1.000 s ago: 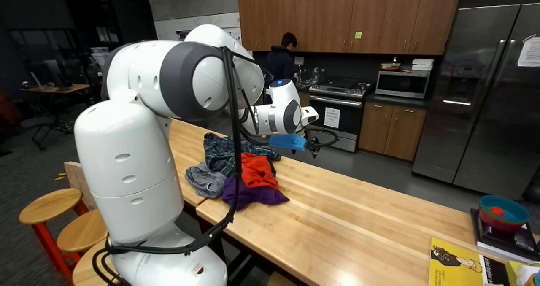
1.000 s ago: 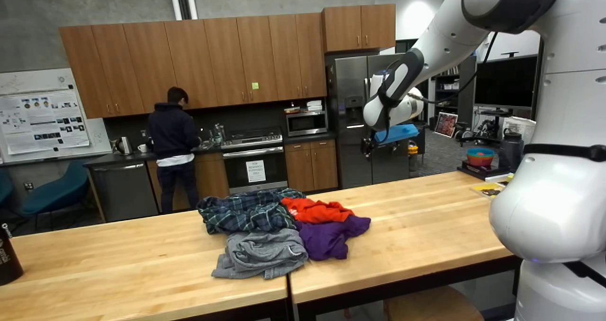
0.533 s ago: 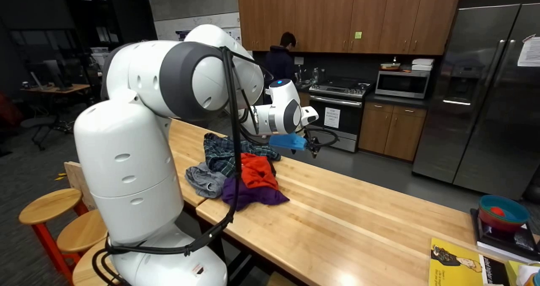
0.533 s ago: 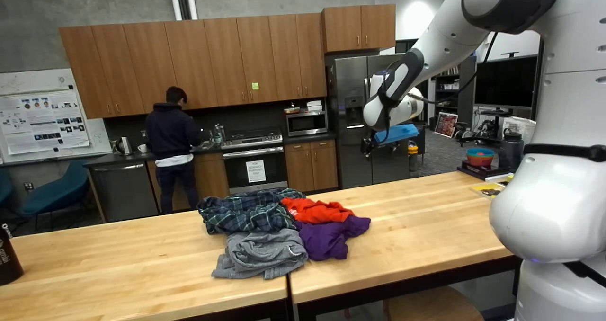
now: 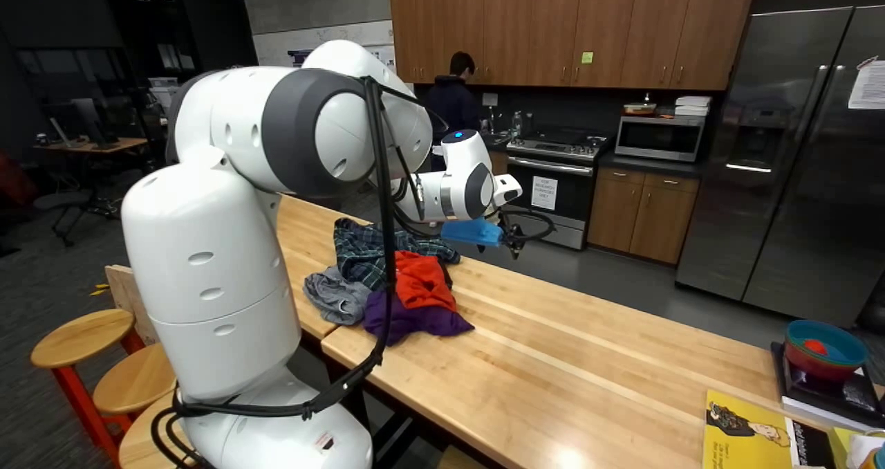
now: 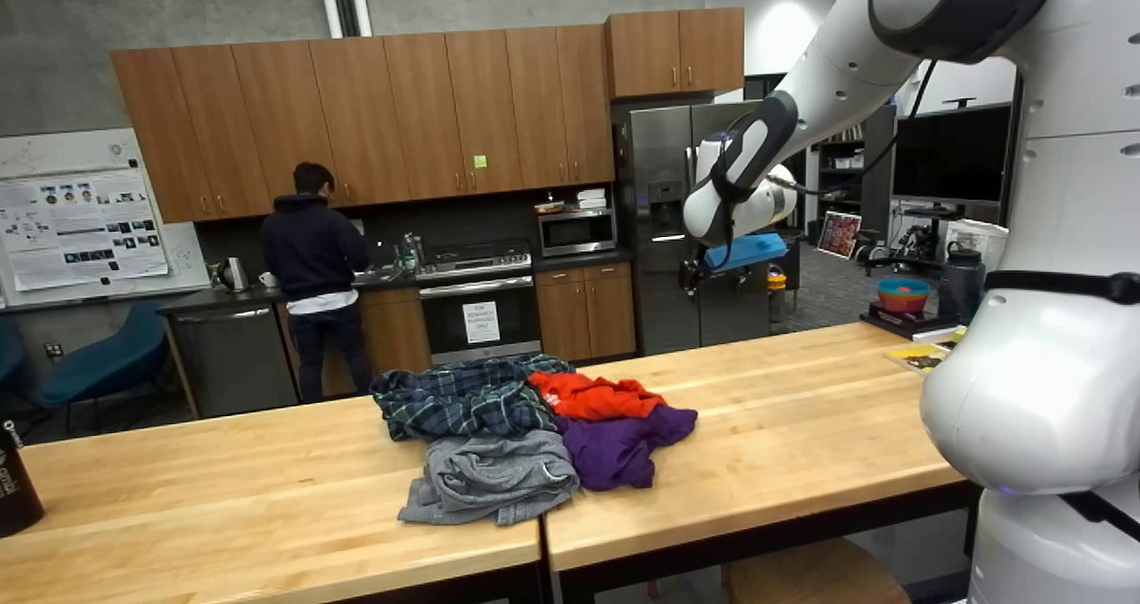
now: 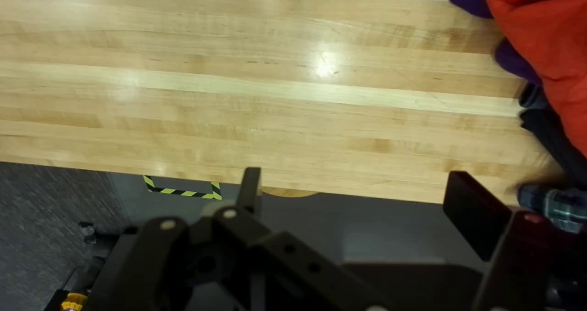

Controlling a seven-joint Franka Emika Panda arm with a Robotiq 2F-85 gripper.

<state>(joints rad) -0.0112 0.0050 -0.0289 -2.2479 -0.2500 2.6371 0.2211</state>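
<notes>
Your pale striped-wood table (image 6: 223,488) carries a dark green-and-navy plaid cloth garment (image 6: 463,404), a crumpled grey cloth garment (image 6: 499,479), a purple cloth garment (image 6: 614,457) and a bright red cloth garment (image 6: 597,396), all bunched; soft fabric probably explains their slump, red partly over purple. Your black metal claw (image 7: 355,187), jaws wide apart and holding nothing, hangs high near the table's kitchen-side edge, apart from the clothes, presumably so it snags none. A white paper sign (image 6: 482,322) appears to read "FOR RESEARCH PURPOSES ONLY"; lettering on a dark cylindrical container (image 6: 25,497) resembles "ambi".
</notes>
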